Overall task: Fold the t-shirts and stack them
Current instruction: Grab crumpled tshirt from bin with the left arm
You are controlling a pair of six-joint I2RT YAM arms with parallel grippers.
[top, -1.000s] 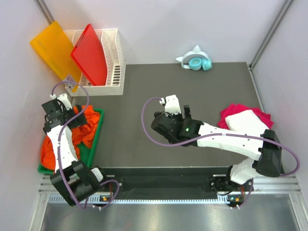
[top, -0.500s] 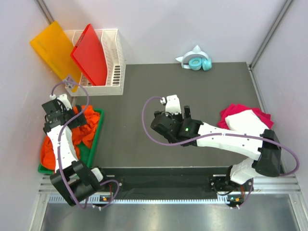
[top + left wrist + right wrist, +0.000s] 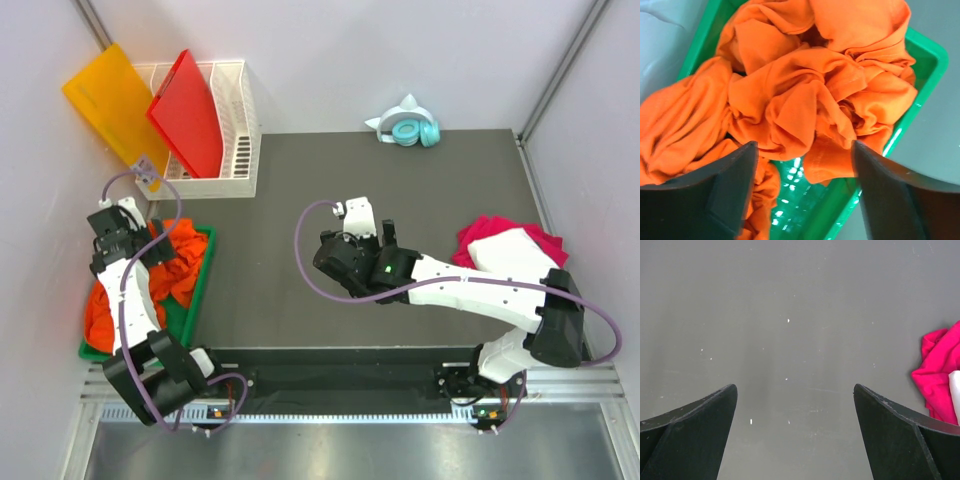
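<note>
While the L arm (image 3: 125, 285) hangs over the green tray (image 3: 206, 268) at the left edge of the surface (image 3: 400, 190), its wrist cam looks down at a slant on the pile of orange t-shirts (image 3: 805, 95). They lie crumpled, unfolded, filling most of the tray (image 3: 925, 55); a bit of bare green bottom shows near the lower middle. The left jaws stand wide apart, one dark finger (image 3: 725, 195) on either side of the view, nothing btw them. Tips are well above the cloth, not touching it.

R arm (image 3: 450, 285) reaches across the front of the surface twd the ctr. The right jaws are spread fully, fingers (image 3: 695, 430) over bare dark surface, holding nothing.

At the right side a magenta t-shirt (image 3: 485, 228) lies on the surface w/ a white t-shirt (image 3: 510, 250) folded flat on top of it; the R arm's forearm crosses part of both. In the R wrist view the magenta cloth (image 3: 937, 385) shows at the right edge, well apart from the fingers.

Back left: white basket (image 3: 240, 130) w/ a red board (image 3: 190, 110) standing tilted in it; a yellow-orange board (image 3: 110, 105) leans beside it against the wall. Teal headphones (image 3: 410, 128) w/ cat ears sit at the far edge.
</note>
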